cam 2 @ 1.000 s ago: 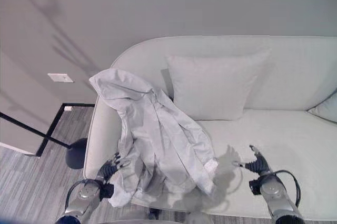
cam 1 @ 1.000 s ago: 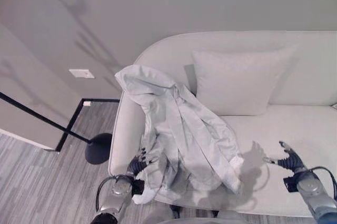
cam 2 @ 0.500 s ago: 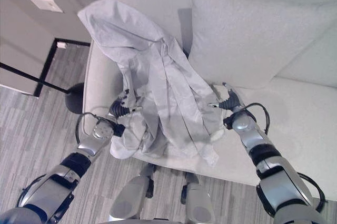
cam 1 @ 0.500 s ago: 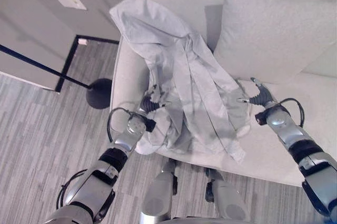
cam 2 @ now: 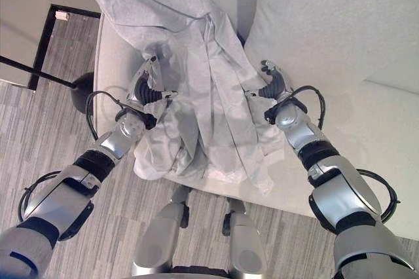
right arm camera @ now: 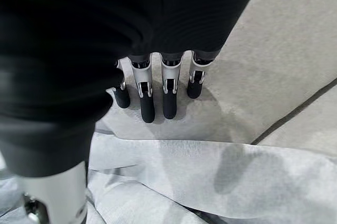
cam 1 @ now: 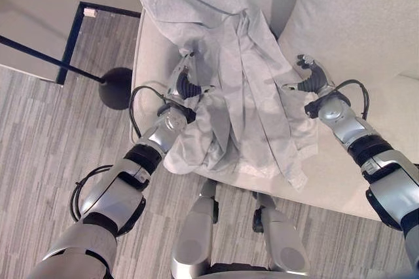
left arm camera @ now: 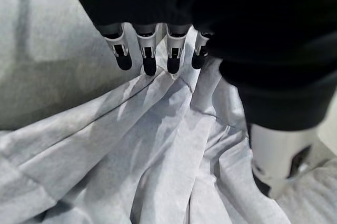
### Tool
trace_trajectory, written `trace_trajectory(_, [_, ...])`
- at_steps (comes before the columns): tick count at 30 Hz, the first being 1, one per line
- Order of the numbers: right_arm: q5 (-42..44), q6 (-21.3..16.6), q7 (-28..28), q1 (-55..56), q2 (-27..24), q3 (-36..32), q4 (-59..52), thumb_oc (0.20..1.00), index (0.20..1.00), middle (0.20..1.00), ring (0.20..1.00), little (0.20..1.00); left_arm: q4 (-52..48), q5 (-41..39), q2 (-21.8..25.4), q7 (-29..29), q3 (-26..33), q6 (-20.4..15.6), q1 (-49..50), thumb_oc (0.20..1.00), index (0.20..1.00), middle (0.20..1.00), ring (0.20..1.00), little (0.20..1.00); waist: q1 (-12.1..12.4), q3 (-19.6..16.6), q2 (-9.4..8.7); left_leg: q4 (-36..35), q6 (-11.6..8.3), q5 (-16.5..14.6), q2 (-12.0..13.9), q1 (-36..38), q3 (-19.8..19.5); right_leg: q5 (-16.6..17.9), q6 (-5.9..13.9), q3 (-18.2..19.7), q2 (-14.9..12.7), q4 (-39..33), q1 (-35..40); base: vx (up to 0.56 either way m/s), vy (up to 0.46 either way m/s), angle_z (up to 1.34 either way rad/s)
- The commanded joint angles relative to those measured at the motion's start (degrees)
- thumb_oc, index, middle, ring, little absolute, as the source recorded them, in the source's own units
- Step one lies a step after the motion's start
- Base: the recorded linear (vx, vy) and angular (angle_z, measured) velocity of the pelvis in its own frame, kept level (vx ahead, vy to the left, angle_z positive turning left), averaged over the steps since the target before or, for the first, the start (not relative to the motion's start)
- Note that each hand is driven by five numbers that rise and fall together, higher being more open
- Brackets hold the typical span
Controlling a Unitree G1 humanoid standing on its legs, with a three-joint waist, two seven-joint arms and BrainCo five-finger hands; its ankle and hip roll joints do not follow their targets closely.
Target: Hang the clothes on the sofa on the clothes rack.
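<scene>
Both arms reach forward, bent at the elbow and angled inward; the left hand [cam 1: 185, 89] is raised with fingers [left arm camera: 149, 58] straight in a row and thumb apart; the right hand [cam 1: 313, 81] mirrors it, fingers [right arm camera: 146, 99] extended, holding nothing.

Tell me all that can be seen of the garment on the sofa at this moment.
The garment is a pale grey jacket of thin, creased cloth, crumpled and draped over the cream sofa at its arm end, beside a cushion. Its upper part lies up against the backrest, long folds run down the seat, and the hem spills over the front edge. The left hand is at its one side, fingers straight against the cloth; the right hand is open at its other edge. Neither grips it yet.
</scene>
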Motion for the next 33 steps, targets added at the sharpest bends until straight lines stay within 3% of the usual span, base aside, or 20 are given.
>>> trace_trajectory(1, [1.68, -2.12, -2.31, -4.23, -0.37, 1.14, -0.13, 1.000, 1.000, 1.000, 1.000, 1.000, 2.76, 3.62, -0.11, 2.60, -0.68, -0.59, -3.43, 1.000, 1.000, 1.000, 1.000, 1.000, 1.10, -3.01, -2.27, 0.36, -2.83, -4.47, -0.11, 0.06, 0.56, 0.07, 5.07, 2.94, -3.83, 0.80, -1.52, 0.00, 0.000, 0.00])
trace_trajectory(12, [-2.11, -1.81, -3.42, -4.40, -1.14, 1.43, -5.45, 1.000, 1.000, 1.000, 1.000, 1.000, -7.55, 5.85, 0.13, 6.77, 4.55, 0.40, 0.88, 1.000, 1.000, 1.000, 1.000, 1.000, 2.67, -2.59, -2.10, 0.36, -2.88, -4.65, -0.55, -0.94, -0.53, -0.44, 5.06, 2.31, -4.00, 0.50, -1.71, 0.02, -0.010, 0.04])
trace_trajectory(19, [-5.14, -1.96, -7.92, 1.48, -1.74, -6.11, -13.24, 1.000, 1.000, 1.000, 1.000, 1.000, -17.48, 7.99, 0.74, 9.69, 10.01, -0.07, 6.77, 1.000, 1.000, 1.000, 1.000, 1.000, 3.48, -2.14, -2.04, 0.36, -2.85, -5.08, -0.71, -0.77, -1.07, -0.98, 5.11, 1.72, -4.04, 0.38, -1.08, 0.01, -0.005, 0.01])
trace_trajectory(27, [-6.45, -2.66, -7.19, 4.01, -2.21, -8.22, -18.53, 1.000, 1.000, 1.000, 1.000, 1.000, -21.08, 8.94, 0.77, 9.87, 12.69, 0.22, 10.92, 1.000, 1.000, 1.000, 1.000, 1.000, 3.91, -1.95, -2.10, 0.36, -2.88, -5.23, -0.72, -0.74, -1.37, -1.19, 5.02, 1.50, -3.99, 0.37, -1.00, 0.01, -0.018, 0.08])
trace_trajectory(33, [-6.90, -1.97, -7.03, 0.11, -2.46, -6.66, -16.29, 1.000, 1.000, 1.000, 1.000, 1.000, -19.36, 9.41, 0.63, 9.73, 12.04, 0.90, 11.11, 1.000, 1.000, 1.000, 1.000, 1.000, 4.68, -1.37, -2.00, 0.36, -3.03, -5.09, -0.67, -1.21, -1.87, -1.21, 4.97, 1.22, -4.03, 0.38, -1.43, 0.00, -0.003, 0.01])
